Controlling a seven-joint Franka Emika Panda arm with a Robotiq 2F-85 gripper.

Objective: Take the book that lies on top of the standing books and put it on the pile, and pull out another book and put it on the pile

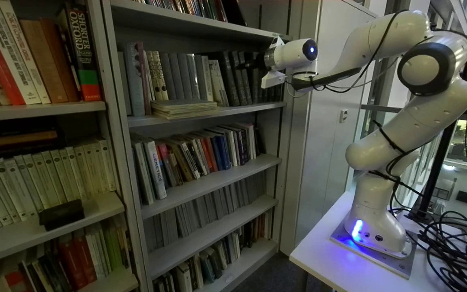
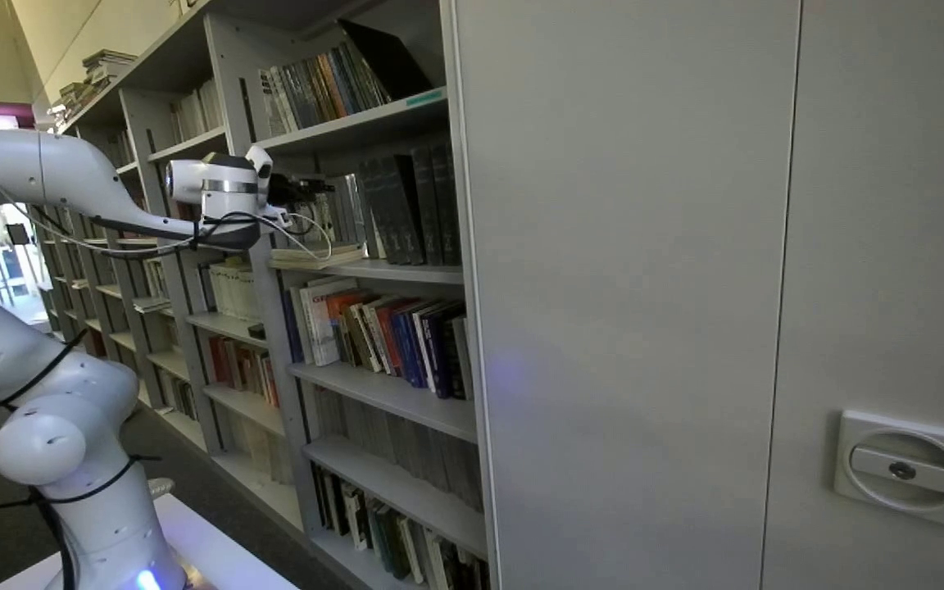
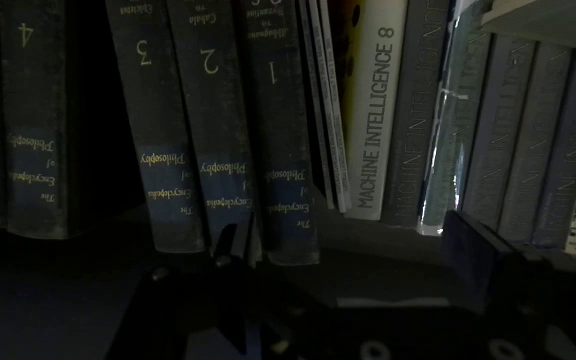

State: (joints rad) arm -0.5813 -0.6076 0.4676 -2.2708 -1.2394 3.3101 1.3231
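The white robot arm (image 1: 428, 104) is stretched out toward a grey shelf (image 1: 253, 108) with books on it. Its gripper (image 3: 352, 230) is spread wide, with a big gap between the two fingers (image 3: 468, 250). It hangs up high, near the tops of the books on that shelf. One finger shows in front of big dark books (image 3: 280, 140), and the other in front of grey spines of the standing books (image 3: 498, 130). Whether a fingertip touches a book, one cannot tell.

The pile (image 1: 183, 108) lies flat on the same shelf, right at its front edge and near its left end. It is a few books high, with a pale tan top. It shows in both exterior views. The standing books are upright behind it, toward the shelf's back edge, and their row runs on to the right. Many spines are grey and some are white.

In the wrist view a white book (image 3: 374, 110) in that row says MACHINE INTELLIGENCE 8. Thin booklets (image 3: 329, 100) lean just beside it. Then come the big dark books, on toward the shelf's right end. The ones marked 1, 2 and 3 tilt a little, and their words are upside down there.

One shelf lower, a row of books (image 1: 208, 151) has red, blue and dark spines. The arm stands on a white table (image 1: 320, 253).
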